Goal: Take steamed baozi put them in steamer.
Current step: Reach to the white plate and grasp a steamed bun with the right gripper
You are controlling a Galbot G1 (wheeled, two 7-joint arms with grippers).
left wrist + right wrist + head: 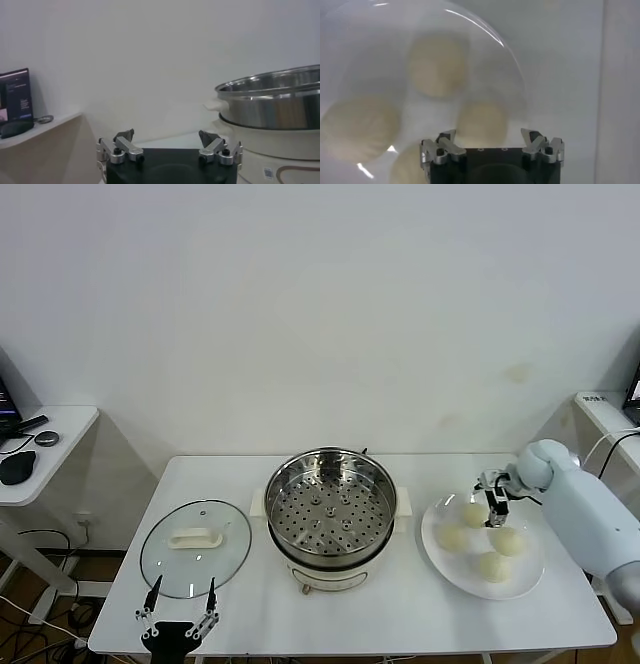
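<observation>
Four pale cream baozi lie on a white plate [446, 570] at the table's right: one [452, 537] nearest the steamer, one [473, 513] at the back, one [505, 541] on the right, one [494, 566] in front. The steel steamer [331, 514] stands mid-table, its perforated tray bare. My right gripper [495, 519] is open and empty, hovering over the back of the plate between the buns. In the right wrist view the gripper [490, 137] is open above a bun [482, 122], with others beside it [438, 65] [360, 127]. My left gripper [181, 604] is open, parked at the front left edge.
A round glass lid [195, 546] with a white handle lies left of the steamer, just beyond my left gripper [167, 136]. The steamer's wall [275, 100] shows in the left wrist view. A side table [40, 446] stands at left, a shelf [605, 409] at right.
</observation>
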